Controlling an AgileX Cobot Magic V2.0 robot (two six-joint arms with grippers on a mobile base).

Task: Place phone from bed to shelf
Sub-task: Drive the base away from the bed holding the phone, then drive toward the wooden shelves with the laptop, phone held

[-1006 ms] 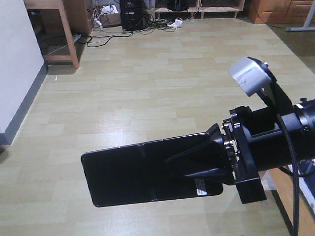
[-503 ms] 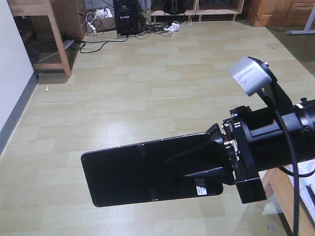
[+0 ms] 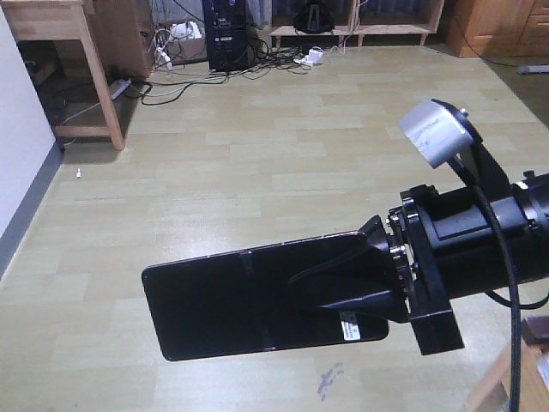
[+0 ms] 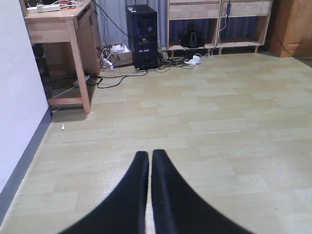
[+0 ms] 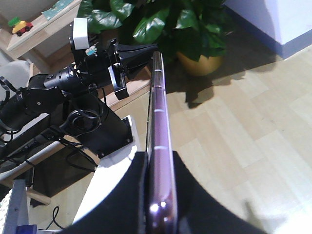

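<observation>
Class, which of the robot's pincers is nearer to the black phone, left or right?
Right. The right pincer is shut on the phone at its sticker end; the left pincer is shut on nothing, apart from it.

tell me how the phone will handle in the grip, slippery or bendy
Probably stiff: the phone juts out straight, held at one end only. Likely slippery, as its face is glossy. Thin, so perhaps light and fragile.

glossy black phone (image 3: 223, 305), pinkish edge; pale yellowish floor (image 3: 257, 154).
</observation>
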